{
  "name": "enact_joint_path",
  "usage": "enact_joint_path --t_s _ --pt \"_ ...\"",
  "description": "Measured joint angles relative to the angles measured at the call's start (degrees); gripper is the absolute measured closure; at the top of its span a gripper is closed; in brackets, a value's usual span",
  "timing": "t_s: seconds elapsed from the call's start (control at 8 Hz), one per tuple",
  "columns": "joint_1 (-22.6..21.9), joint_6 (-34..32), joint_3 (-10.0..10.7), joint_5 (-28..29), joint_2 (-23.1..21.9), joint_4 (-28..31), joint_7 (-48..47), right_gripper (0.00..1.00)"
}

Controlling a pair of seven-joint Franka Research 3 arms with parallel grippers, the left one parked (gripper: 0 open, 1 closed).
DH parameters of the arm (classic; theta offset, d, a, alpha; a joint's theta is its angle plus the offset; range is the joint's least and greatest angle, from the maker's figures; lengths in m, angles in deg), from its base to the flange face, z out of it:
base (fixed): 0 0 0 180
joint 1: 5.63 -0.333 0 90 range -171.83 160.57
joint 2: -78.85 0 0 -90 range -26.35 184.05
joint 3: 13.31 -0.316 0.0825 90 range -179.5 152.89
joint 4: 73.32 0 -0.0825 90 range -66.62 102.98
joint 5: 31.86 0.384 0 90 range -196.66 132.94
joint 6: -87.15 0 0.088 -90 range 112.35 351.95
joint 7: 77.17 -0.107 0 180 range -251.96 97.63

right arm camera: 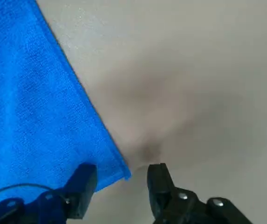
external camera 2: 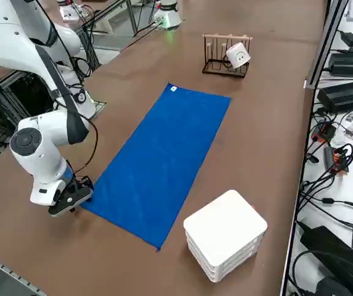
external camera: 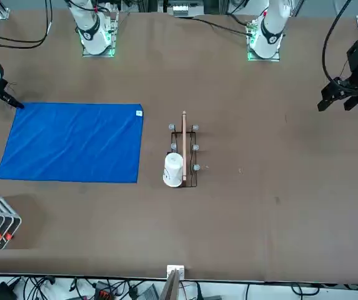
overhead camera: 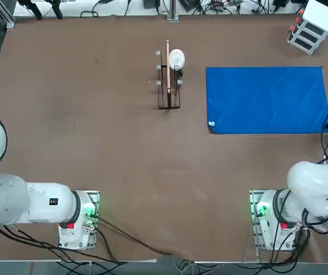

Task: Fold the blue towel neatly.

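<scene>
The blue towel [overhead camera: 267, 100] lies spread flat in one layer on the brown table [overhead camera: 95, 143], well to one side of the small wooden rack [overhead camera: 168, 86] that carries a white cup [overhead camera: 176, 59], its white tag [overhead camera: 212, 124] at the near corner closest to the rack. The right gripper [right arm camera: 121, 183] sits low at the towel's near corner farthest from the rack, jaws parted and straddling that corner tip, grasping nothing yet. That placement suggests a corner pinch, so the cloth can be lifted and carried across toward the rack for a first fold.
</scene>
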Motion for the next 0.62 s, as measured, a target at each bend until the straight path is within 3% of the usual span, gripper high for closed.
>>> enact_joint_path --t_s 0.62 --pt "0.0 0.0 -0.31 0.17 0.56 0.16 -0.04 0.36"
